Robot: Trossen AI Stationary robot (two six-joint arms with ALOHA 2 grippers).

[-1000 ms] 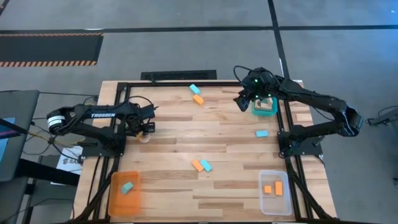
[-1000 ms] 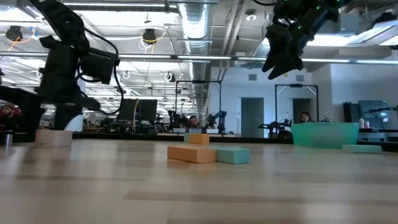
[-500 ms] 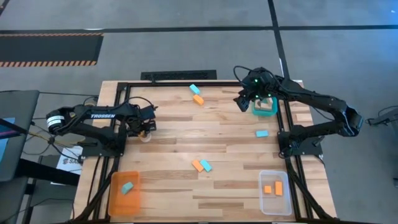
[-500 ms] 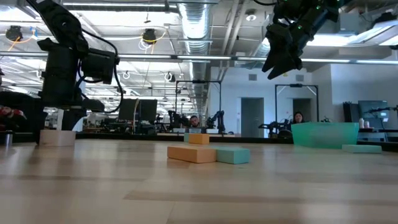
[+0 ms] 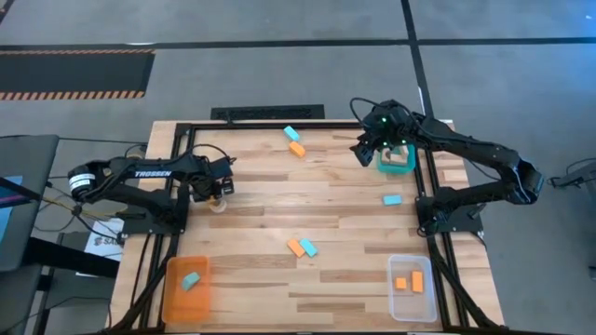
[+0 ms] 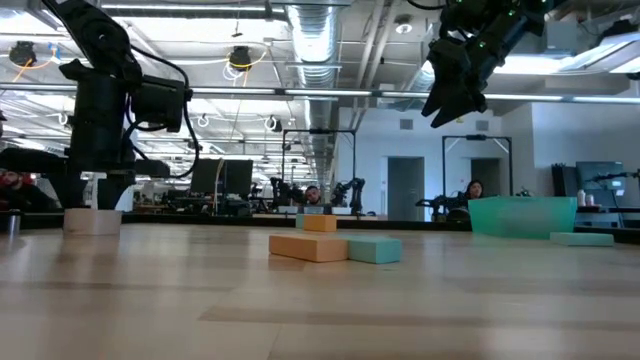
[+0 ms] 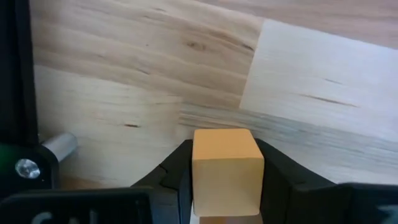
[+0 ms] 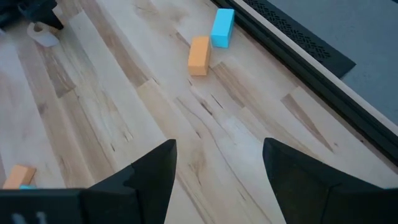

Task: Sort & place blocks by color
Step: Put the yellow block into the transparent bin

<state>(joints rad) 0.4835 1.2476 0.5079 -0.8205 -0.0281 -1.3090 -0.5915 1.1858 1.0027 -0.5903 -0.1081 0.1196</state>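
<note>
Biggest diff vs the earlier pics: the left gripper has pinched in on an orange block. A sec ago the fingers stood wider beside it, now the wrist view has both dark fingers pressed flat against the block's two sides, so it's clenched on that block. The block looks like it's sitting on the table, at the left side about mid-depth; from the low view the arm's a bit more upright over it than before. In the high view the left gripper barely shifted otherwise. The right gripper hasn't budged at all afaict: hangs up in the air over the far right of the table, just left of the teal tray, fingers spread apart w/ nothing between them. Rest of the blocks are same as before: a teal + orange pair at the far edge near the middle, another orange + teal pair touching each other nearer the front, a lone teal block on the right side. The orange tray at near left has one teal block in it, the clear tray at near right has 2 orange ones. Teal tray has something tan in it, can't tell exactly what.
</note>
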